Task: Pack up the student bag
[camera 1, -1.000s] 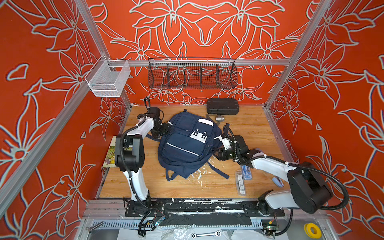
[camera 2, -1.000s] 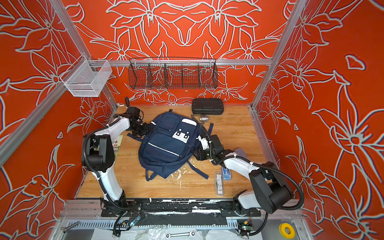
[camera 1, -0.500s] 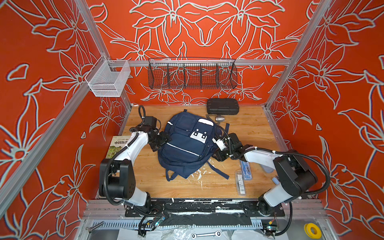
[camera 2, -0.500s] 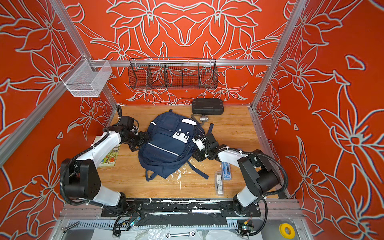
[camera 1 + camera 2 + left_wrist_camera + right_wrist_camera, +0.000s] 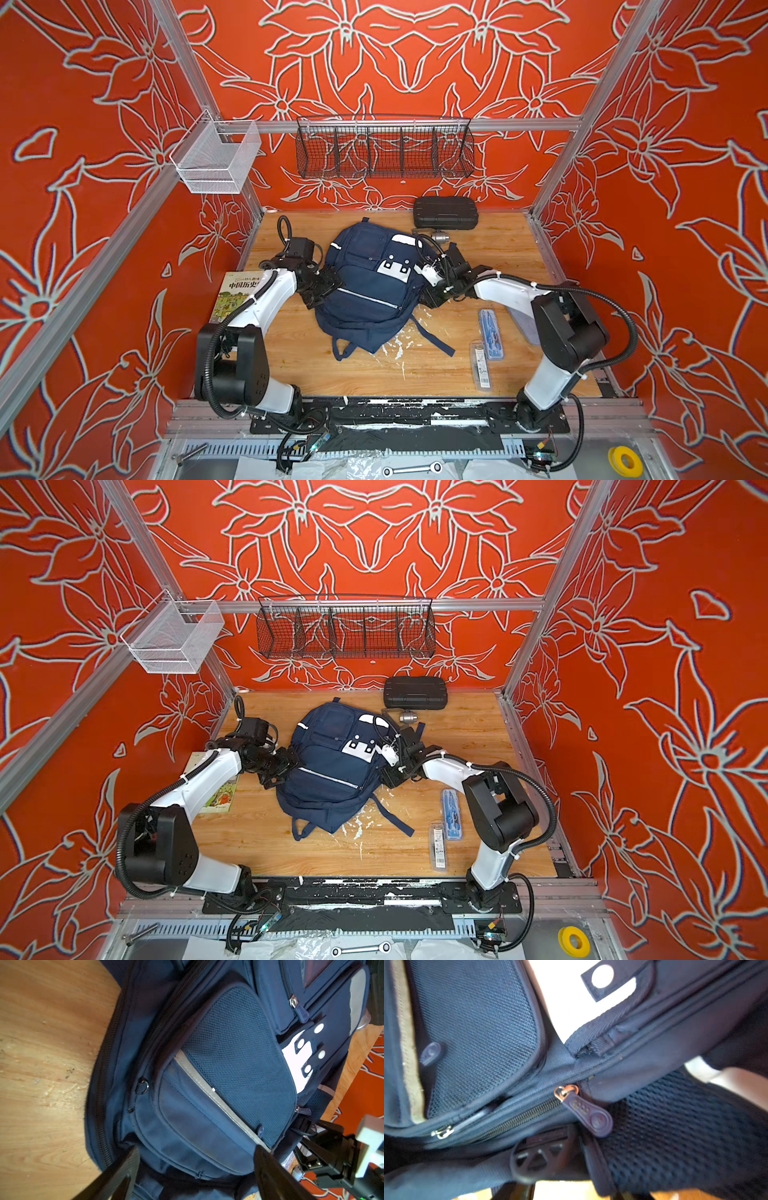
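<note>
The student bag (image 5: 365, 291) (image 5: 332, 771), navy with a white patch, lies front side up in the middle of the wooden table. My left gripper (image 5: 322, 286) (image 5: 276, 771) is at its left side, open wide. In the left wrist view its fingers (image 5: 268, 1167) straddle the bag's lower front pocket (image 5: 187, 1126). My right gripper (image 5: 432, 296) (image 5: 388, 776) presses against the bag's right side. In the right wrist view its jaws (image 5: 569, 1192) stand apart at the frame edge, with bare table between them. A zipper pull (image 5: 587, 1115) and a black strap buckle (image 5: 537, 1159) lie just ahead.
A book (image 5: 237, 295) lies at the table's left edge under my left arm. A black hard case (image 5: 445, 212) and a small metal part (image 5: 439, 238) sit at the back. A blue box (image 5: 490, 332) and a clear pack (image 5: 481, 365) lie front right. Wire baskets (image 5: 384, 147) hang on the back wall.
My left arm has swung its elbow down toward the front and uncovered the book. Its gripper slid down the bag's left side. The right gripper has pushed in against the bag, jaws narrower.
</note>
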You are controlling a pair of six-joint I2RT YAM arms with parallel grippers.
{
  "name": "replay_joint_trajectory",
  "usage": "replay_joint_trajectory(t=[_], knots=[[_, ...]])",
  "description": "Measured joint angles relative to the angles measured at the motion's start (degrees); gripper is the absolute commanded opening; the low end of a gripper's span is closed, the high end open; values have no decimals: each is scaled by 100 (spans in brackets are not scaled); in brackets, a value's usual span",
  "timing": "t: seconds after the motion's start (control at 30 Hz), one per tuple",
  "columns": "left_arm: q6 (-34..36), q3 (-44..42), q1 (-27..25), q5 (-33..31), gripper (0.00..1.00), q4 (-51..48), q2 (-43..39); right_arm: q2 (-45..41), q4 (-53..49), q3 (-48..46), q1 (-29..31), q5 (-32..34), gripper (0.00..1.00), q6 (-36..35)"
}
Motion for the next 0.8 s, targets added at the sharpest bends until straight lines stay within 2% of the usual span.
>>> replay_joint_trajectory(t=[0.1,0.27,0.47,0.63,0.73,0.8], knots=[[2,-2,0,7,86,22,7,315,-306,389,0,9,48,-26],[4,-24,0,33,86,59,81,385,-507,433,4,28,48,-20],[4,-61,0,144,86,111,203,382,-308,109,42,24,50,0],[9,-61,0,221,86,149,227,343,245,-118,66,-33,48,0],[7,-83,-7,234,86,184,227,295,531,-275,68,-24,44,0],[4,-125,-17,236,86,214,229,269,721,-376,68,-20,37,-13]])
